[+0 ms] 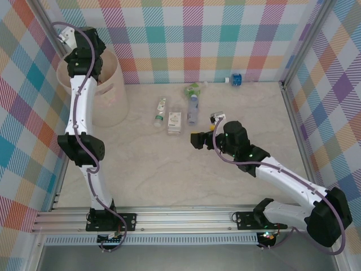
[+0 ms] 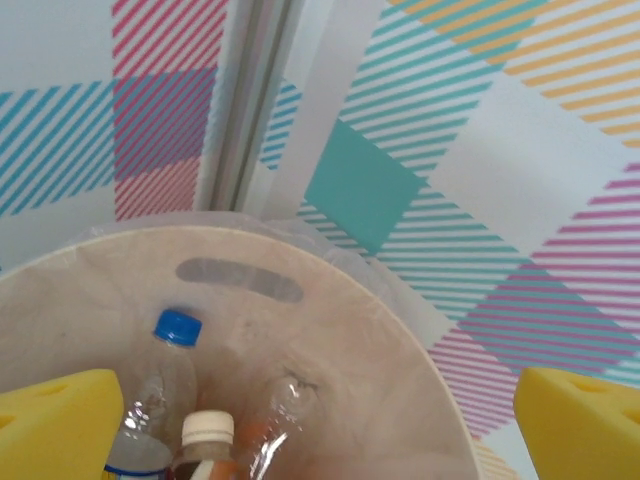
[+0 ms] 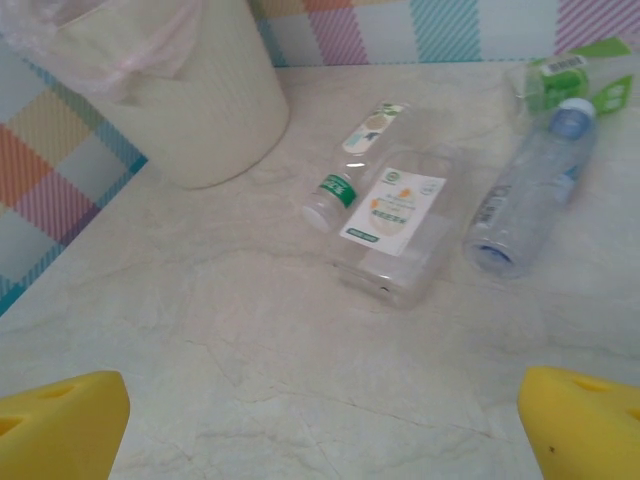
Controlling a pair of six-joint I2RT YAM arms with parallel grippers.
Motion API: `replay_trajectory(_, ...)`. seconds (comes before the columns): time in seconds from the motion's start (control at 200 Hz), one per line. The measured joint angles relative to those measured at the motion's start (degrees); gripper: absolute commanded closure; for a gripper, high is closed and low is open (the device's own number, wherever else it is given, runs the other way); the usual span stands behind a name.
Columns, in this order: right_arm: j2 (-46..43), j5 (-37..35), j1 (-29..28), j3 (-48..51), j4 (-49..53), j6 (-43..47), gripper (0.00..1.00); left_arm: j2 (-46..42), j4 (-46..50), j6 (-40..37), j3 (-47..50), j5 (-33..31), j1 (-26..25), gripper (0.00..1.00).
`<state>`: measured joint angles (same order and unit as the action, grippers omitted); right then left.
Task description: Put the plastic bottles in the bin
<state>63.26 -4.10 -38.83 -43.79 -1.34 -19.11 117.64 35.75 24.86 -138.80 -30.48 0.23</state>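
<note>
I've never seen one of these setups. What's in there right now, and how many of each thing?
Plastic bottles lying on the table: 5
Plastic bottles visible inside the bin: 3
The bin itself: 1
Robot arms: 2
Total: 11

Bottles (image 2: 168, 385) in bin (image 2: 385, 365), bases off-frame.

Left arm (image 1: 79, 107) reaches over the bin (image 1: 115, 93); bottles (image 1: 175, 121) lie near it
</note>
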Motion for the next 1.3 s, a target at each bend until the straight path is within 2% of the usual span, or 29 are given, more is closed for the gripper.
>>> replay_trajectory(0.405, 0.0, -4.9, 3.3, 0.0, 6.3, -5.8, 0.00, -16.7, -7.7, 0.1, 25.0, 9.8, -7.6, 0.00)
replay_trajectory(0.82, 1.4, -3.8, 4.4, -0.9, 9.9, -9.2, 0.00, -24.6, -10.4, 1.6, 36.2, 14.8, -15.1, 0.00)
replay_trajectory(1.105, 4.0, -4.1, 4.4, -2.8, 10.9, -10.5, 0.00, -28.3, -10.0, 1.9, 47.9, 12.5, -23.5, 0.00)
replay_trajectory(1.3, 4.1, -4.3, 4.4, -2.8, 10.9, -10.8, 0.00, -27.0, -6.8, 1.3, 48.7, 10.6, -27.9, 0.00)
